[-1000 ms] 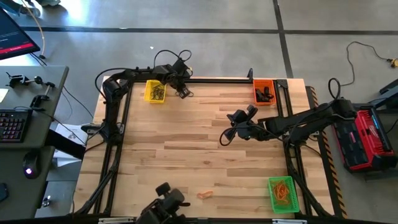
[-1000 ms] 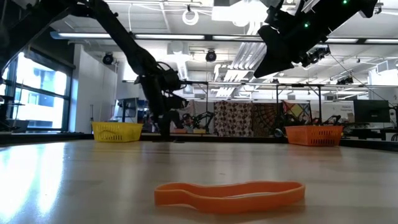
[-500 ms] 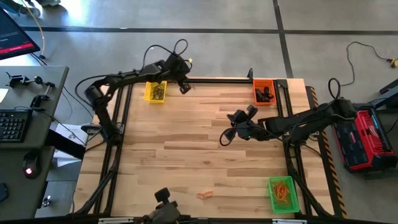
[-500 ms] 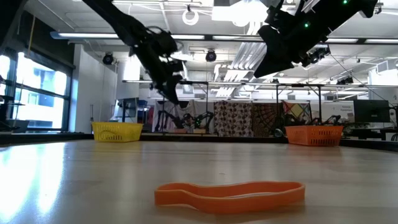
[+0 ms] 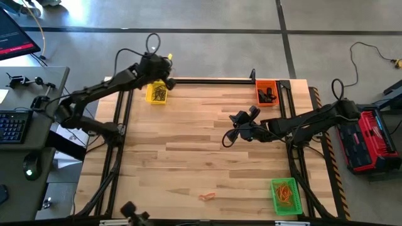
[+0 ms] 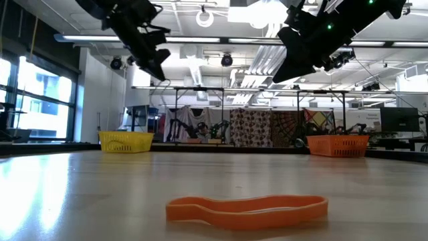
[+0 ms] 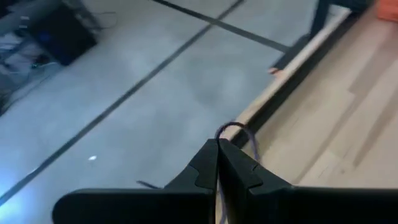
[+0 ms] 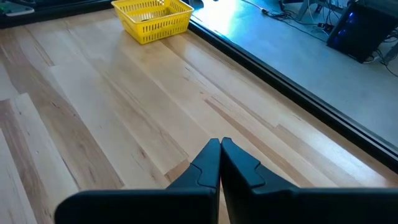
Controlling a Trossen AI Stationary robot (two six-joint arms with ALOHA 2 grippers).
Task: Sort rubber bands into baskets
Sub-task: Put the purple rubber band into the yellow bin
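My left gripper (image 5: pixel 168 78) hangs high over the table's far left, beside the yellow basket (image 5: pixel 157 93), and is shut on a thin dark rubber band (image 7: pixel 234 129). In the low view the left gripper (image 6: pixel 158 69) shows well above the tabletop. My right gripper (image 5: pixel 227 139) hovers shut over the table's middle with nothing between its fingers (image 8: pixel 219 144). An orange rubber band (image 5: pixel 206 196) lies flat near the front edge, large in the low view (image 6: pixel 247 207). The orange basket (image 5: pixel 267 93) stands at the far right and the green basket (image 5: pixel 284 196) at the near right. My left gripper pinches the dark rubber band between its two fingertips. A small loop of the band (image 7: pixel 231 127) sticks out past the tips, and a strand (image 7: pixel 254 148) curves back beside one finger. The band is lifted clear of the table.
The yellow basket holds olive bands, the orange basket black ones, the green basket orange ones. A black rail (image 5: pixel 213 80) runs along the far edge. Bare wood (image 5: pixel 188 144) lies between the baskets. A red and black case (image 5: pixel 370 138) sits off the table's right.
My left gripper has risen from the tabletop just right of the yellow basket to well above it. It has also gone toward the table's left and far edges and tipped up from a steep downward slant. My right gripper has kept still.
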